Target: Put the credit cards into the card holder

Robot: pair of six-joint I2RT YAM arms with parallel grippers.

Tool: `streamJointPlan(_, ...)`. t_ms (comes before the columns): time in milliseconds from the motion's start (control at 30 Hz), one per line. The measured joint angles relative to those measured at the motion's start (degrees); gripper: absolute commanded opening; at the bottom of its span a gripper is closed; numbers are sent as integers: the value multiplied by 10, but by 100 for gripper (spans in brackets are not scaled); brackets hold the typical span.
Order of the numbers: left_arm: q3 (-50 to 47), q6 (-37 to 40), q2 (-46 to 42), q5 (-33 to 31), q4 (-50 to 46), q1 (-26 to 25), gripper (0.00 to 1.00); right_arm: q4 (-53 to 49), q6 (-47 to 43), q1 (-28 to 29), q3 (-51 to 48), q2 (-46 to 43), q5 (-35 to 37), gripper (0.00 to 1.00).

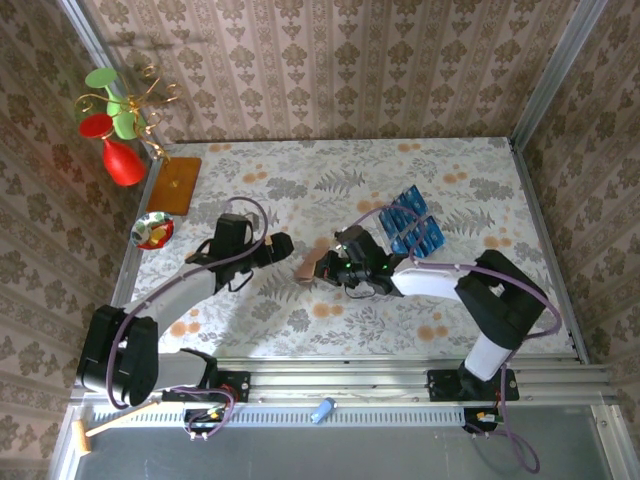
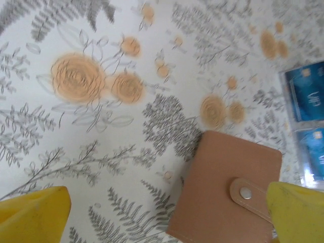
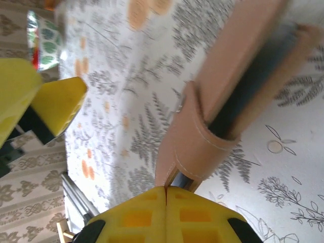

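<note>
Now clamping the brown card holder (image 3: 243,71) by its snap strap (image 3: 190,147) in the clenched right gripper (image 3: 166,195) near the middle of the table (image 1: 300,180), with the left gripper (image 1: 281,245) spread wide and empty just at its 9 o'clock and the blue credit cards (image 1: 413,226) grouped at its 2 o'clock.
</note>
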Motion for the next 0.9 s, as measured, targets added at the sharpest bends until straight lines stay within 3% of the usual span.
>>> streamJointPlan(233, 33, -12, 7, 48, 11, 7, 100, -47, -51, -25, 12, -59, -28, 0)
streamJointPlan(533, 37, -108, 54, 117, 97, 7, 100, -57, -111, -57, 7, -129, -81, 0)
streamJointPlan(900, 71, -197, 107, 151, 188, -6, 100, -35, -114, -70, 8, -138, -106, 0)
